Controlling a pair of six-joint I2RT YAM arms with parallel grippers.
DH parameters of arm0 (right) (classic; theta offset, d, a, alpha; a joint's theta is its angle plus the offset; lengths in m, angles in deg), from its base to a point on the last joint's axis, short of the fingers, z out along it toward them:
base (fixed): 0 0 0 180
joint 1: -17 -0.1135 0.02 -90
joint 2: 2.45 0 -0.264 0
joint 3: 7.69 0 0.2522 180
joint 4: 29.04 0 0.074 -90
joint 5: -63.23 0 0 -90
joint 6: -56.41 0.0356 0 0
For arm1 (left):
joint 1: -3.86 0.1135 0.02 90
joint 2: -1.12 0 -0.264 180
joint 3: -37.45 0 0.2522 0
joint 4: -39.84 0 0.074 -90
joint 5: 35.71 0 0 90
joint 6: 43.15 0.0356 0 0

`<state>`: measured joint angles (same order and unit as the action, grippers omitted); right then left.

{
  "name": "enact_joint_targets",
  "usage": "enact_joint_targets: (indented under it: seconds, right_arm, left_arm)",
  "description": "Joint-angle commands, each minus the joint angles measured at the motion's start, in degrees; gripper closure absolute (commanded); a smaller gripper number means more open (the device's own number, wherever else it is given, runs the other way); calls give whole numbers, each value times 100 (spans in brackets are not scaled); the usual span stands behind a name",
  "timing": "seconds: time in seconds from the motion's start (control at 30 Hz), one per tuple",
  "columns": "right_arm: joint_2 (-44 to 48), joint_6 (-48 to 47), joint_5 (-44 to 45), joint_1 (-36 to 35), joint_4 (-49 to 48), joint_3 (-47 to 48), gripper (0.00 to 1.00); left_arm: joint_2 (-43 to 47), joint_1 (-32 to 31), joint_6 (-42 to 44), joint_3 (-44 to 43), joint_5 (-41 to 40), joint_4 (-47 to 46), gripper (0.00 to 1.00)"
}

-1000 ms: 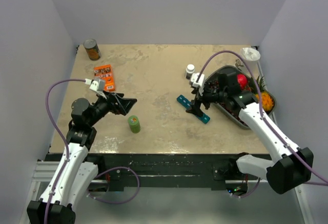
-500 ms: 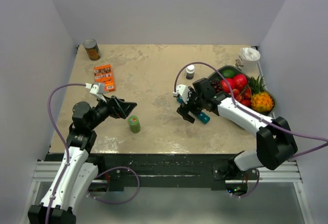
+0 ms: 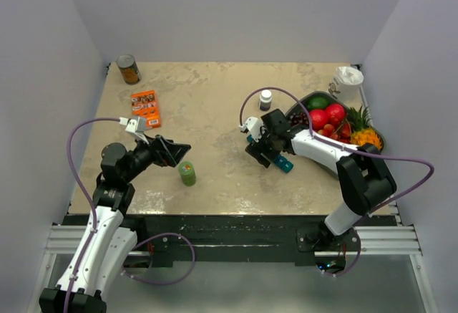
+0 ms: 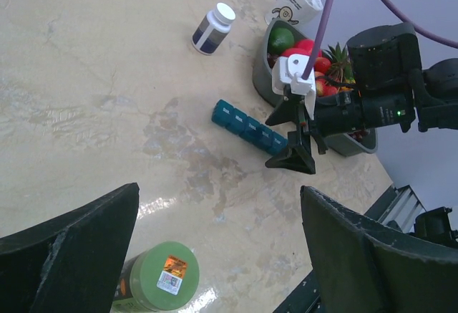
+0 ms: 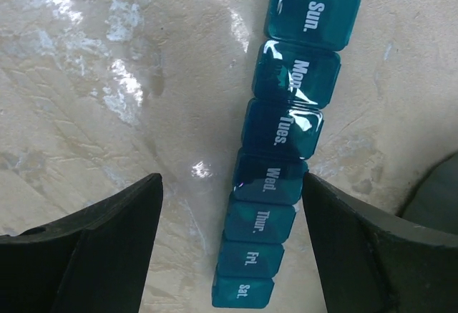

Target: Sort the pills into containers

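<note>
Teal pill organiser (image 5: 286,148) sits directly beneath my right end effector (image 5: 232,209), which is spread wide, empty and straddling it; its long axis runs roughly ten-to-four.

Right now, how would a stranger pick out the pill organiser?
Find the fruit tray at the table's right. Just left of it, under the right gripper, lies the organiser. Unlike the round bottle nearby, it is a teal strip of seven day-labelled lids.

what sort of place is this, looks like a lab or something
Most likely a robotics lab test cell: a tabletop boxed in by plain walls, a metal frame at its near edge, and props like a pill organiser and fruit tray.
</note>
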<state>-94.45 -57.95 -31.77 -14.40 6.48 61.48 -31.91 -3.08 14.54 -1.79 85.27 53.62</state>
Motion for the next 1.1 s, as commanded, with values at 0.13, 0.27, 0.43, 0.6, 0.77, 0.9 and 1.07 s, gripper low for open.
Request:
enact_joint_targets:
  seconds: [0.13,0.27,0.43,0.6,0.77,0.9,1.07]
  right_arm:
    - [-247,212,60,213,-40,417,22]
    - [-405,239,-89,336,4,505,25]
    - [-555,230,-317,380,47,689,26]
    - [-950,239,-485,380,215,1102,28]
    - [-1196,265,-511,371,311,1348,31]
    - [-1267,274,-450,380,311,1349,34]
    - [-1214,283,-397,371,294,1296,36]
  left_arm:
    - [69,-27,129,51,-40,-10,2]
    - [69,-27,173,78,31,-10,2]
    - [52,-27,199,86,136,-19,2]
    - [61,-27,217,78,189,-10,2]
    - [96,-27,234,95,206,-10,2]
    - [78,-27,243,95,233,-10,2]
    - [61,-27,243,113,268,-36,2]
